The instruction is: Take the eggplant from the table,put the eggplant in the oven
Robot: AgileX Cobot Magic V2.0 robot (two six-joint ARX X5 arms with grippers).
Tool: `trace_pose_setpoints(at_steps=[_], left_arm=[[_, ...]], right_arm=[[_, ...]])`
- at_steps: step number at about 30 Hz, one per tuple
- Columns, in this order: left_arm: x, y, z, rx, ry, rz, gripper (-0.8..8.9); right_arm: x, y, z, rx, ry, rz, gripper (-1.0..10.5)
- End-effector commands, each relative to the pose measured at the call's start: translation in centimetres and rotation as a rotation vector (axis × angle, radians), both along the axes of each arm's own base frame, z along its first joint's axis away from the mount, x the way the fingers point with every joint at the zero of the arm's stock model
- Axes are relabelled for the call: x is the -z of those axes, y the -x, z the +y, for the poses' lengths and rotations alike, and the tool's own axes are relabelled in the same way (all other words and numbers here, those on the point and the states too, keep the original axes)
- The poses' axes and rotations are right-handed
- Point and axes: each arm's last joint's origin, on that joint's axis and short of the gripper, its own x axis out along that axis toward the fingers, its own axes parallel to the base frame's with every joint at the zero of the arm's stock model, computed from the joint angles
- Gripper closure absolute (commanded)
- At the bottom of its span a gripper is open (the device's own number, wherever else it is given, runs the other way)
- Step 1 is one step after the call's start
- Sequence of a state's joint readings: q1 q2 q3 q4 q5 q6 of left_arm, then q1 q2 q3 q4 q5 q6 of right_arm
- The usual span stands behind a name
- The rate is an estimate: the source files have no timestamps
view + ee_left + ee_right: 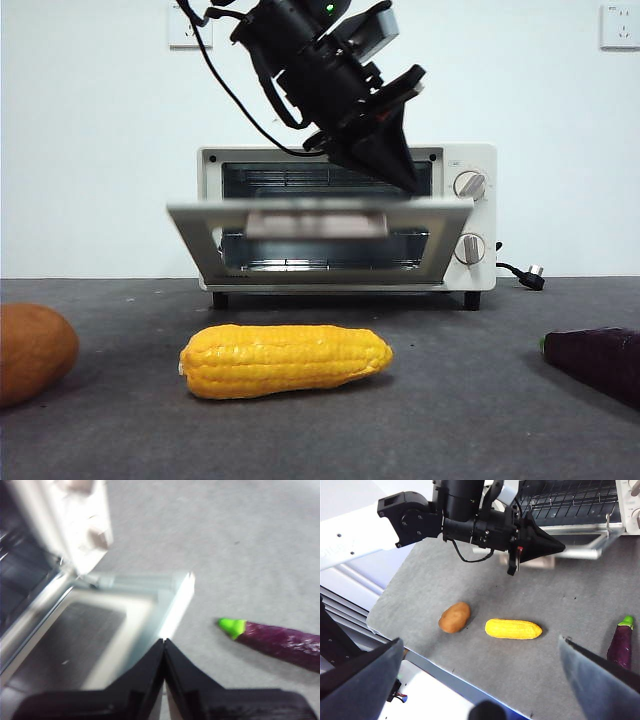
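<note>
My left gripper [164, 642] has its jaws pressed tip to tip, clenched on nothing, just over the free corner of the oven's door [318, 225]. In the front view it [405, 180] comes down from the top, big and dark, its tip at the door's upper edge near the right side. The door hangs partly open, tilted out from the oven [465, 290], and looks blurred in both the front and left wrist views. Behind it I see the wire rack [570, 500] in the open cavity.

My right gripper [480, 652] waits high above the table's near edge, jaws spread wide apart and empty.

Outward from the door, the table [470, 400] is bare grey right up to the oven's feet. The eggplant [621, 642] lies flat to the oven's right side, well apart from the door and from the other items; in the front view only its green-tipped end pokes in at the right edge [600, 362]. Its long axis runs roughly front to back, the green stem end toward the oven and the purple body toward the near edge of the table. There is open surface all around it.

The corn [285, 360] lies crosswise in front of the oven's middle, and the orange-brown vegetable [32, 352] sits to its left, near it but not touching.
</note>
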State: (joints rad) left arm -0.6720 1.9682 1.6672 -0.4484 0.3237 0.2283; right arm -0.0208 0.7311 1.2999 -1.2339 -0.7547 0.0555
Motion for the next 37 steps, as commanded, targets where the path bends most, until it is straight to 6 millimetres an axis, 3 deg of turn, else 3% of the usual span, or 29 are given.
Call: trace_pose_setpoints(at_steps=[1, 11, 18, 27, 37], left_arm=[[0.8, 0.3, -0.6, 0.018, -0.014, 0.008, 8.20], [0.7, 0.6, -1.0, 0.024, -0.008, 0.009, 8.20], [-0.5, 0.4, 0.1, -0.012, 0.016, 0.001, 8.19], [-6.6, 0.8, 4.7, -0.119, 0.116, -0.079, 8.19], [-14.1, 3.5, 12.6, -0.269, 0.194, -0.209, 8.19]], right_arm=[[-0.1, 0.0, 0.0, -0.003, 0.007, -0.016, 4.1], [-0.1, 0.0, 0.0, -0.002, 0.007, -0.014, 4.1], [0.0, -0.1, -0.1, 0.027, 0.030, -0.004, 4.1], [0.3, -0.5, -0.2, 0.063, 0.068, 0.030, 4.1], [0.3, -0.7, -0.2, 0.056, 0.077, 0.027, 4.1]])
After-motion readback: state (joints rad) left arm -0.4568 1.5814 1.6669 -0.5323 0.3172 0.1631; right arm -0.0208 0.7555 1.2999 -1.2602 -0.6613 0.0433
